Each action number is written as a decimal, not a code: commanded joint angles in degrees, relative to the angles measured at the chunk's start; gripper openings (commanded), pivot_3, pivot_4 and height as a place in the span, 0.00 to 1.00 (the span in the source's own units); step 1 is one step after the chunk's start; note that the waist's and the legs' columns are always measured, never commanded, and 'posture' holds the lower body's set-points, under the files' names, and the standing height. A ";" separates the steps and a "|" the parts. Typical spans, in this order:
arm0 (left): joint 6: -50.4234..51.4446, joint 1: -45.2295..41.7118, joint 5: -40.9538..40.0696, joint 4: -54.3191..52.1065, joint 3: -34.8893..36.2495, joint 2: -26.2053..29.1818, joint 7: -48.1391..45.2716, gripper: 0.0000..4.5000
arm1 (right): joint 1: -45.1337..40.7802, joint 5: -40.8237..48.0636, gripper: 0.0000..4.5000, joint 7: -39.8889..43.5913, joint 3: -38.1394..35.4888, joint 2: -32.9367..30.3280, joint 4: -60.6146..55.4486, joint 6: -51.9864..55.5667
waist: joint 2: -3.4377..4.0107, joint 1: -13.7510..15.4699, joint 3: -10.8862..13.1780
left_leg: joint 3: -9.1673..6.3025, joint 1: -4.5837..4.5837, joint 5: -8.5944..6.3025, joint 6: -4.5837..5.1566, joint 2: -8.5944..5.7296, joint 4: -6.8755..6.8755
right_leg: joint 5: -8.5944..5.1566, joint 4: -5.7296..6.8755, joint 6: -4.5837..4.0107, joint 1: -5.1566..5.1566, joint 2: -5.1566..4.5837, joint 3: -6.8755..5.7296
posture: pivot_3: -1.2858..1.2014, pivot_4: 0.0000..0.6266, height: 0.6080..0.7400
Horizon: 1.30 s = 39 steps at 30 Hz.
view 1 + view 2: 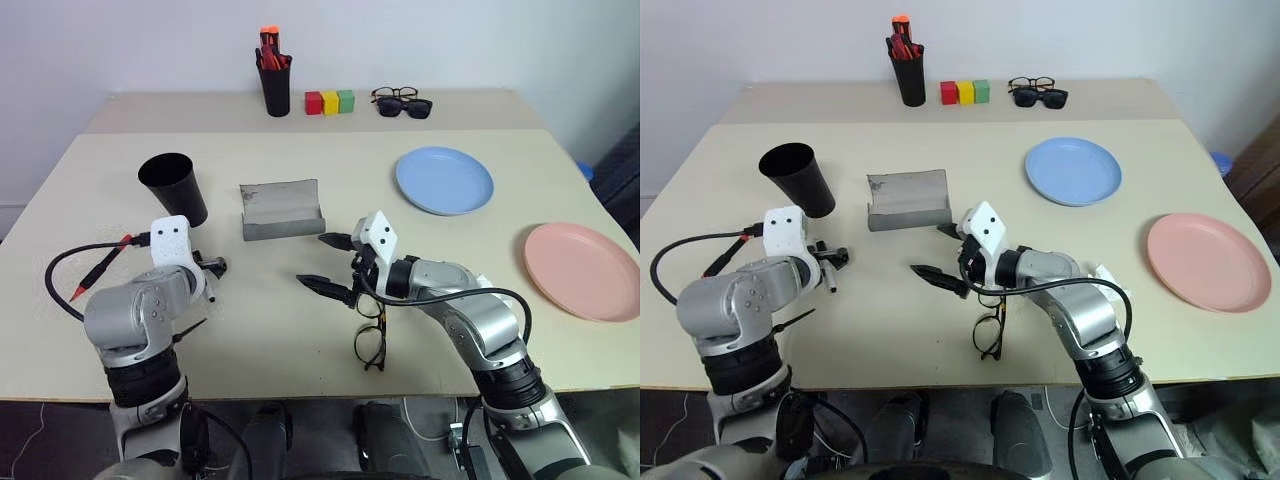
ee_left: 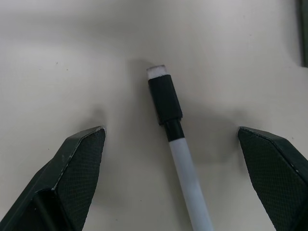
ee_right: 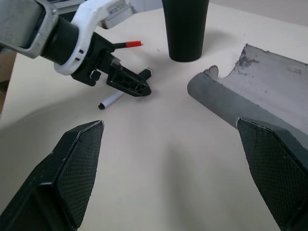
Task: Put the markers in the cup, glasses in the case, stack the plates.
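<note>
left gripper (image 2: 171, 144): released, jaws straddling white marker (image 2: 180, 159) lying on surface (image 1: 280, 330), no contact | right gripper (image 1: 335, 262): released, empty, above surface near glasses (image 1: 370, 335) | red-capped marker (image 1: 100, 268): flat beside cup (image 1: 173, 187) | case (image 1: 282, 210): open, mid-surface | blue plate (image 1: 444, 180), pink plate (image 1: 582, 270): apart, unstacked
</note>
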 commanded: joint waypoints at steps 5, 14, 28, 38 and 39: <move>-0.76 -1.21 2.41 2.79 1.41 -0.10 -0.98 0.26 | -0.12 0.85 1.00 -0.63 -0.27 0.23 -3.63 0.30 | 0.01 -0.03 0.00 | -0.01 0.01 0.00 -0.01 0.00 0.00 | 0.01 0.01 -0.02 0.00 0.00 0.00 | 0.52 0.24 1.00; -19.22 4.08 -1.42 -6.10 -2.15 4.25 -12.39 0.01 | 0.04 1.08 1.00 -1.55 -0.55 -0.03 -4.90 0.81 | -0.02 -0.08 0.01 | 0.00 -0.03 0.01 -0.03 0.00 -0.01 | 0.02 0.00 -0.03 -0.04 -0.03 0.00 | 0.52 0.24 1.00; -72.52 -10.55 8.45 18.54 -6.33 11.96 -14.25 0.01 | -10.98 -0.51 1.00 -5.31 -0.66 10.84 3.81 -4.47 | -0.01 0.90 0.04 | 0.03 -0.12 0.05 -0.07 0.02 0.00 | 0.13 -0.09 -0.12 -0.13 0.02 0.02 | 0.52 0.24 1.00; -93.10 -15.85 8.95 47.79 -5.31 13.45 -11.94 0.01 | -10.31 -1.43 1.00 -6.90 1.15 14.39 3.61 -6.72 | -0.01 0.78 0.03 | 0.03 -0.19 0.04 -0.06 0.02 -0.06 | 0.15 -0.01 -0.08 -0.28 0.02 0.02 | 0.52 0.24 1.00; -94.12 -15.91 8.72 49.25 -5.38 13.20 -12.08 0.01 | -9.83 -1.38 1.00 -6.97 1.32 14.30 3.05 -6.49 | -0.01 0.79 0.03 | 0.03 -0.19 0.04 -0.06 0.02 -0.05 | 0.15 0.00 -0.08 -0.27 0.02 0.01 | 0.52 0.24 1.00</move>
